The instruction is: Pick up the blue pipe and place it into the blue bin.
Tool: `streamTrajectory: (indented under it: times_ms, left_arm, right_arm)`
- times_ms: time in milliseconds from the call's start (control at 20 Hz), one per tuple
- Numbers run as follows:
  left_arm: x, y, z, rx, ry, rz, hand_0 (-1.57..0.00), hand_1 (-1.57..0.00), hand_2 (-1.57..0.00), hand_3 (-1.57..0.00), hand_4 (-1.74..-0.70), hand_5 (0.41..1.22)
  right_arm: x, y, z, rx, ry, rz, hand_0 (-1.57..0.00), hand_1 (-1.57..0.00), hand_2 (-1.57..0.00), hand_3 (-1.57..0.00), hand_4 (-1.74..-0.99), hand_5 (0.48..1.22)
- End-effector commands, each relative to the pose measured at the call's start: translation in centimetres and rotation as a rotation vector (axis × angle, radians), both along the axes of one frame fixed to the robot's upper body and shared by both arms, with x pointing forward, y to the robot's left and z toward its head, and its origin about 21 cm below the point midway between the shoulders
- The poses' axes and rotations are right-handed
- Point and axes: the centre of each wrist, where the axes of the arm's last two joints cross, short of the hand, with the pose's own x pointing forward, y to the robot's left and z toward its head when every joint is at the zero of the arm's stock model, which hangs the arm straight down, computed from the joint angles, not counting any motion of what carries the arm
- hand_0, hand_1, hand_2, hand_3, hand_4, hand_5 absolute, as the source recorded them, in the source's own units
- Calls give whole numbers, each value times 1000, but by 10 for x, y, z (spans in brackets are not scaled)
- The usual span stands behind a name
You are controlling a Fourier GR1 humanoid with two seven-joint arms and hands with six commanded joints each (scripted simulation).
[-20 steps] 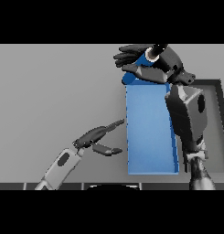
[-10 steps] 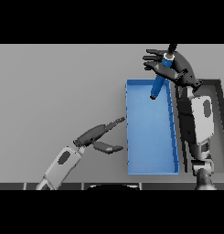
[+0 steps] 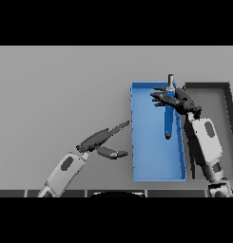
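Right hand (image 3: 177, 100) fingers (image 3: 158, 96) curl round the far part of the pipe (image 3: 169, 116), gripping it just short of its grey far end. Pipe is held nearly flat, lengthwise along the bin, black end toward the robot, over the inside of the blue bin (image 3: 146, 166), toward its right wall. Can't tell if the tip touches the bin floor. Right arm runs up from the lower right edge along the bin's right side, over the left part of the dark bin (image 3: 226, 114).

Left hand (image 3: 101, 140) is left of the blue bin, fingers straight and stretched toward the bin's left wall, thumb spread apart below them. Fingertips are near the wall; can't tell if they touch. It holds nothing. Left arm enters from the lower left.

Blue bin sits right of centre on the grey desk (image 3: 56, 95), long axis running away from the robot. Dark bin stands just beside it on the right, walls adjacent.
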Motion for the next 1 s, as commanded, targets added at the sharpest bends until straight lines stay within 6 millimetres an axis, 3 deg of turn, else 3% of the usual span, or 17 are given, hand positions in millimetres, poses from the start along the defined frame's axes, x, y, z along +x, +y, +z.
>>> streamTrajectory:
  times_ms: [0, 50, 100, 200, 300, 350, 500, 650, 850, 950]
  left_arm:
    - [-1, 1, 0, -7, -1, -5, 1, 1, 1, 1, -885, 457]
    - [-3, 2, 0, -9, 1, -8, 1, 1, 1, 1, -886, 455]
    - [-2, 0, 0, -5, -1, -2, 1, 1, 1, 1, -886, 453]
    - [-1, 0, 1, 3, -7, -5, 1, 1, 1, 1, -885, 453]
    - [-1, -1, 1, -7, 1, -1, 1, 1, 1, 1, -888, 453]
    - [-3, 3, 0, -8, 5, -6, 1, 1, 1, 1, -889, 453]
    - [-2, 2, -3, 2, 6, -6, 1, 1, 1, 1, -895, 453]
    - [-2, 2, 0, -10, -4, -3, 1, 1, 1, 1, -899, 450]
    - [-1, -2, -1, -10, 10, -4, 1, 1, 1, 1, -912, 458]
    - [0, -1, -1, -11, 12, 1, 1, 1, 1, 1, -914, 460]
  right_arm:
    - [-1, 0, -9, -26, 46, 0, -1571, -1571, -1571, -1330, -1599, 1110]
    - [0, -1, -17, -52, 101, -15, -1563, -1459, -1393, -1122, -1547, 1133]
    - [-1, 0, -23, -57, 149, -17, -1306, -1167, -1114, -897, -1503, 1150]
    - [2, 3, -32, -78, 250, -21, -836, -746, -712, -574, -1392, 1176]
    - [2, 5, -32, -118, 280, 29, -534, -477, -456, -367, -1285, 1141]
    - [3, 7, -29, -157, 287, 54, -427, -382, -364, -293, -1242, 1081]
    - [-5, 13, -31, -300, 253, 115, -218, -195, -186, -150, -1165, 924]
    - [-7, 13, -41, -377, 201, 142, -111, -99, -95, -76, -1125, 821]
    - [-1, 12, -41, -418, 191, 109, -45, -40, -38, -31, -1124, 717]
    - [0, 12, -43, -385, 177, 108, -28, -25, -24, -19, -1120, 702]
